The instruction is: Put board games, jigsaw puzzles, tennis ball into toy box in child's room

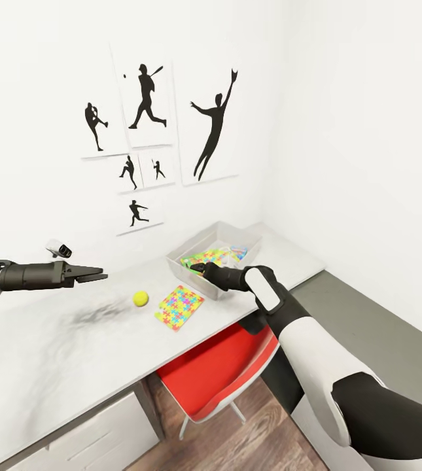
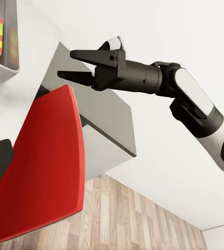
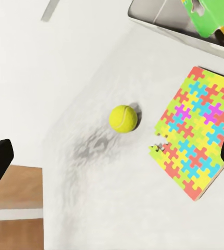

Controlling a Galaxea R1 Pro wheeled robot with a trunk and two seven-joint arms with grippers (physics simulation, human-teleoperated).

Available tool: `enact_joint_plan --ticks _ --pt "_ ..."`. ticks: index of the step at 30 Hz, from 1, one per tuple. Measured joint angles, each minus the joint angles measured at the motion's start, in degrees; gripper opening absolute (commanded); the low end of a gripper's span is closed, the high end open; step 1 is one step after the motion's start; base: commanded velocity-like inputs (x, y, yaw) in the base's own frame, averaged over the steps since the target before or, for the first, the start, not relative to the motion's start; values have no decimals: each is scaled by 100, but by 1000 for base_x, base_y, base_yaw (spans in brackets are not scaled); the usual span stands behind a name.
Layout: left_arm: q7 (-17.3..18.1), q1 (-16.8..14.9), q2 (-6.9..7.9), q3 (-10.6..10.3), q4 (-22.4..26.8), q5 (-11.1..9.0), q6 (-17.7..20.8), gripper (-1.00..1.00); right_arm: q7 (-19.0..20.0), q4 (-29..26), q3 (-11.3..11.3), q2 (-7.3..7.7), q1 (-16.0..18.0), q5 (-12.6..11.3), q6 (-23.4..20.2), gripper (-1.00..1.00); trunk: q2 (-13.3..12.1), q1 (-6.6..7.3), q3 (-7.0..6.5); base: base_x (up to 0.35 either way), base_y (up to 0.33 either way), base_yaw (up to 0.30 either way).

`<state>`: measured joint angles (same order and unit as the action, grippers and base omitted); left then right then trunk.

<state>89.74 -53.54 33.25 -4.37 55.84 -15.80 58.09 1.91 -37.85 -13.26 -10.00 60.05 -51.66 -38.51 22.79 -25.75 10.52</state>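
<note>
The box already holds colourful toys, seemingly a puzzle and game; ball and one puzzle remain on the table. Both grippers, left and right, hang empty, jaws parted.

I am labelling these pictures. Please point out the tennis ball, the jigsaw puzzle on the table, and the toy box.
tennis ball [image 1: 140, 298], head view, middle of the ball.
jigsaw puzzle [image 1: 179, 307], head view, centre of its top face.
toy box [image 1: 190, 271], head view, near grey wall.
</note>
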Motion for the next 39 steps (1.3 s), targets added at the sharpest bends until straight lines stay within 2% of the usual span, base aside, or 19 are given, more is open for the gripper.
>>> enact_joint_plan --ticks 14,17,20,26,39 --pt "0 4 16 -1 -18 8 -9 100 -40 28 -32 0 -10 37 -7 100 0 0 0 0 0 0" --pt "0 4 16 -2 -18 9 -8 100 -226 18 -167 0 -9 157 -25 100 0 0 0 -24 2 0" --pt "-2 5 20 0 -20 14 -10 100 -627 13 -388 0 -8 298 -21 100 -1 -1 0 -96 48 0" --pt "0 8 36 0 -33 26 -16 100 -1274 12 -528 0 -3 283 -15 100 0 0 0 -108 85 0" --pt "0 50 43 6 -42 31 -25 100 -1398 12 -543 0 -7 272 -9 100 0 0 0 -56 43 0"
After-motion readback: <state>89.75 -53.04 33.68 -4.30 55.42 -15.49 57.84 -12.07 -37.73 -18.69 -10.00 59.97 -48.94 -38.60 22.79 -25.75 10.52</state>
